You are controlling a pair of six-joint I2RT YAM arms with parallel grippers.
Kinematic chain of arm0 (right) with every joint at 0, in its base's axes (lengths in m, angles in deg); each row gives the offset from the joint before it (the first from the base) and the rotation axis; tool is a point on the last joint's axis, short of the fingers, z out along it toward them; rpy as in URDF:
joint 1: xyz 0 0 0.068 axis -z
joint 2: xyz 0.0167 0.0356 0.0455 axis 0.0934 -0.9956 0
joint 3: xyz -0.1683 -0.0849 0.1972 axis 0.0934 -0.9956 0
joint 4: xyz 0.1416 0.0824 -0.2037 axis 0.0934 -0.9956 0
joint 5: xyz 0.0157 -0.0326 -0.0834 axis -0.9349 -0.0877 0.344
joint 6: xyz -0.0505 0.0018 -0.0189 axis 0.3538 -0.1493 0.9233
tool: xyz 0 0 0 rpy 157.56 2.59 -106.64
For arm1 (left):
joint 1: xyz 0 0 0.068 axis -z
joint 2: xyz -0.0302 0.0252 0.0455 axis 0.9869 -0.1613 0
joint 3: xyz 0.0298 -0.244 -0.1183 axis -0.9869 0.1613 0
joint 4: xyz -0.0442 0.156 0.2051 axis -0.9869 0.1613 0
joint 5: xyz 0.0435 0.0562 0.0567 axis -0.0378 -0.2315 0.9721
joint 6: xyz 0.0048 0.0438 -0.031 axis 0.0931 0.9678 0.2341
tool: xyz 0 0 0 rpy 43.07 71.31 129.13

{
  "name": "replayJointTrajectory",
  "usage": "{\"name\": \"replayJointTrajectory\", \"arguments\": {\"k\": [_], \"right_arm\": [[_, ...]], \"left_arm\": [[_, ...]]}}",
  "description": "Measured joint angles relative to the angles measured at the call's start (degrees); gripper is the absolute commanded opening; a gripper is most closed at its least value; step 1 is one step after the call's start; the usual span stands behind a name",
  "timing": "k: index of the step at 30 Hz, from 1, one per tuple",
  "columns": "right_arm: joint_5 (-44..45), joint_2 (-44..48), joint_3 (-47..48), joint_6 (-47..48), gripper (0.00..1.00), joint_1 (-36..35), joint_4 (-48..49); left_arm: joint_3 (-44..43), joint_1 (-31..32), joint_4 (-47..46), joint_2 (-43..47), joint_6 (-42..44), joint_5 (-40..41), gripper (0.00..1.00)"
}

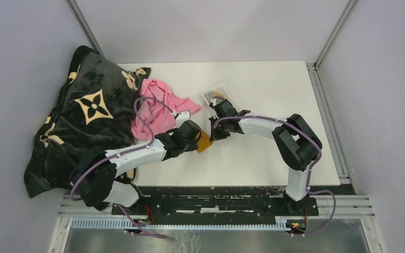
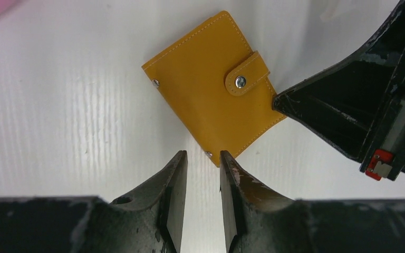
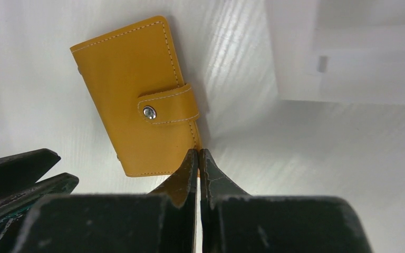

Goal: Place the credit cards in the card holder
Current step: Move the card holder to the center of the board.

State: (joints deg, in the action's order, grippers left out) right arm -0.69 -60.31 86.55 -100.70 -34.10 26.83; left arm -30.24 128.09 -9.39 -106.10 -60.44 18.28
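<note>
card holder (image 2: 211, 87) closed | right jaws together, edge | left jaws parted, corner

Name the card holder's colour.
The card holder is orange-yellow with pale stitching; clearest in the left wrist view.

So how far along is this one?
Done: nothing yet. The flat orange leather-like card holder lies snapped shut. In hand: the shut right end effector touches its edge; the open left end effector sits at its corner. Left: opening it and loading the thin cards, apparently in the clear plastic tray.
</note>
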Motion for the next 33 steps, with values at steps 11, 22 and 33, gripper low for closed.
{"name": "replayJointTrajectory", "arguments": {"k": [11, 22, 33], "right_arm": [[4.0, 4.07, -4.44, -1.64, 0.01, 0.42, -0.68], [6.82, 6.71, -6.21, -1.64, 0.2, 0.31, -3.63], [17.0, 8.48, -2.27, 5.92, 0.44, -2.34, -12.61]], "left_arm": [[1.53, -0.02, -13.38, -7.08, 2.34, -1.51, 0.37], [1.79, -0.02, -20.5, -12.85, 4.17, -2.73, 0.35], [4.24, -0.04, -25.92, -13.2, 4.17, -3.87, 0.33]]}}
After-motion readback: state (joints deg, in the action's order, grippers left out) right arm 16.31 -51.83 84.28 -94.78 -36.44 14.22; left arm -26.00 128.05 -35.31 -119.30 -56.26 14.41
